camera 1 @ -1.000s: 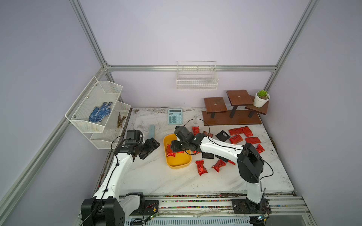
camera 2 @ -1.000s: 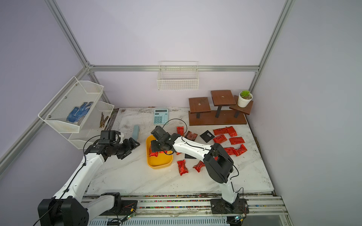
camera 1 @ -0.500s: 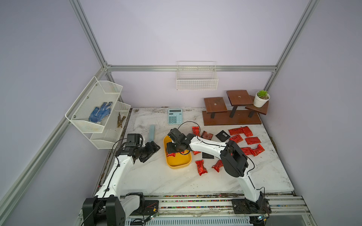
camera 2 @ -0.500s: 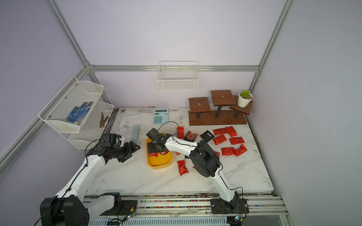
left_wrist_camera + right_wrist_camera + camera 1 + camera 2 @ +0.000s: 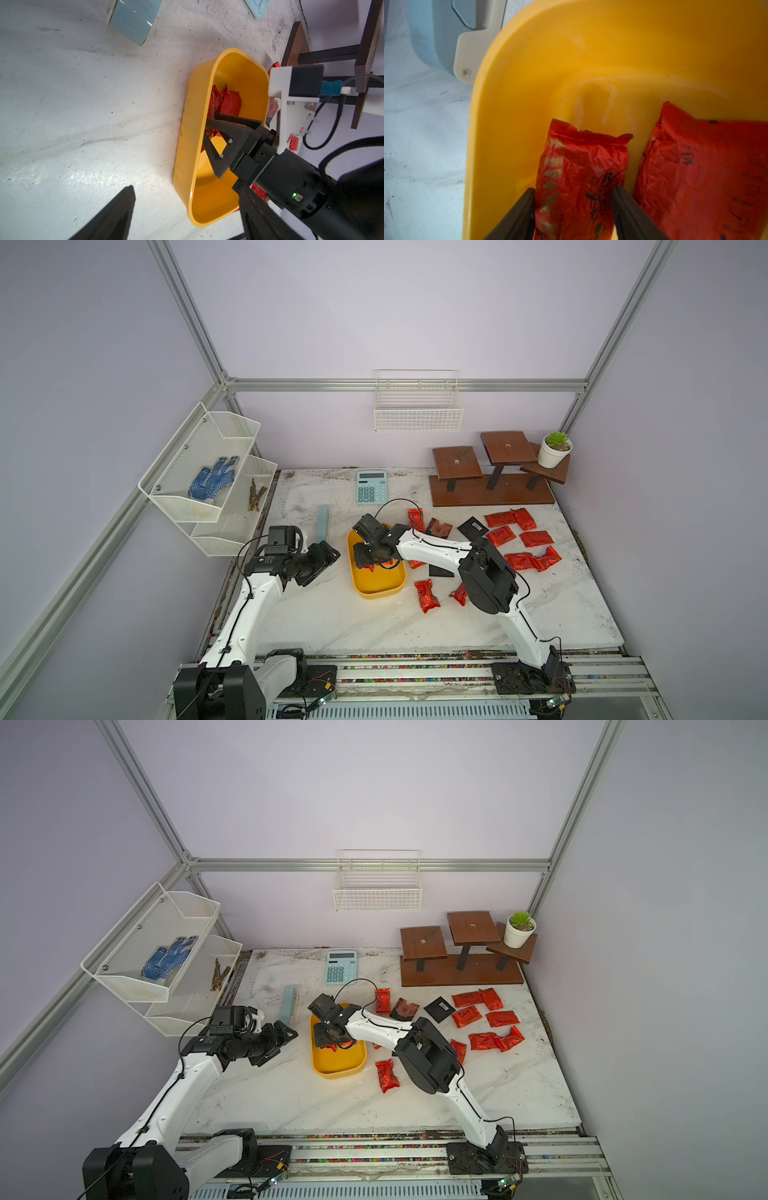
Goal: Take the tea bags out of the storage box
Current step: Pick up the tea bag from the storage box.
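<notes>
Your left gripper stayed spread and idle, left of the box. The right arm's elbow swung leftward while your right gripper remained inside the box, pinching one red sachet; another sachet lay beside it. The pinched one looked ready to lift. Right of the box, most sachets already lay on the table.

The storage box is smooth glossy plastic, and the tea bags are crinkly shiny foil.
</notes>
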Available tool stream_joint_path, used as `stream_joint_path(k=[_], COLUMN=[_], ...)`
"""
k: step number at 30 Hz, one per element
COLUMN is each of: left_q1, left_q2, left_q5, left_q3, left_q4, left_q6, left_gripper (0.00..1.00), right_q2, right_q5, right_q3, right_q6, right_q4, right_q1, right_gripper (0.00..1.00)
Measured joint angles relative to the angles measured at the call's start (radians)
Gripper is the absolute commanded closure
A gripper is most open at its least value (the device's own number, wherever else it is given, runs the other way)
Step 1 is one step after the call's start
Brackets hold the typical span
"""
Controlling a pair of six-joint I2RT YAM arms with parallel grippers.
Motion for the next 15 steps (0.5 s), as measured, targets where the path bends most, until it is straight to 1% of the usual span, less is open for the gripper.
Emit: stream_joint_path(k=[3,7,15], left_q1=[0.002,0.002,0.002], left_q2=[-0.008,-0.022,-0.045], left_q5=[0.003,0.005,0.035], left_q3=[0.0,0.0,0.0], left_q4=[0.0,-0.002,-0.009], left_q6=[0.0,0.0,0.0], left_gripper=[0.18,0.19,0.19], right_q2=[0.001,-0.003,-0.085], right_q5=[0.003,0.011,0.017], right_q3=[0.0,-0.004,-0.085], right_q6=[0.003,0.009,0.014], right_q4=[0.0,0.01,0.024], right_q1=[0.0,0.0,0.003], right_gripper=[0.66,0.79,0.85])
